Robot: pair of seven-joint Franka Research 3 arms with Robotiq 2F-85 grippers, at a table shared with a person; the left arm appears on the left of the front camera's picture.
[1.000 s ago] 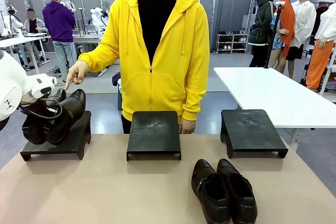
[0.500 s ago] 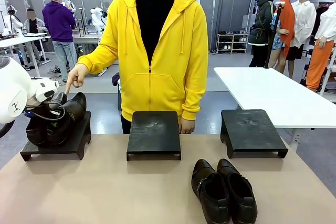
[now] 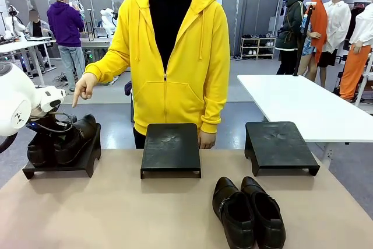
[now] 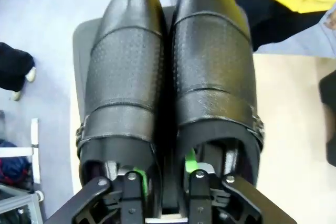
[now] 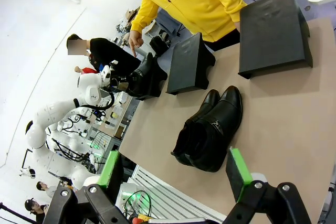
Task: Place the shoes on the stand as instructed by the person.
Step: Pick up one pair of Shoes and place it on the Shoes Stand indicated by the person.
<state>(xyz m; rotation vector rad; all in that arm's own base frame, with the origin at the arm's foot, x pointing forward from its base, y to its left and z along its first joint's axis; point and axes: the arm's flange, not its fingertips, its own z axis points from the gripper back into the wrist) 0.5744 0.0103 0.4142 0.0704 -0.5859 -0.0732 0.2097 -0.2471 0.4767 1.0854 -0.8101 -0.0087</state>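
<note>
Ahead of the left gripper (image 4: 163, 169), one pair of shoes (image 4: 173, 77) lies side by side on a stand (image 4: 80, 66), toes pointing away. Each finger (image 4: 135, 182) is sunk in one shoe's opening with both inner walls between them, and it cannot be told whether they pinch those walls or stand free. Beyond that gripper the person's hand (image 3: 85, 86) points down at the stand, while before the right gripper (image 5: 173, 156), wide and holding nothing, the other pair (image 5: 210, 129) lies on the worktop (image 5: 273, 129), with two more stands (image 5: 273, 30) farther off.
</note>
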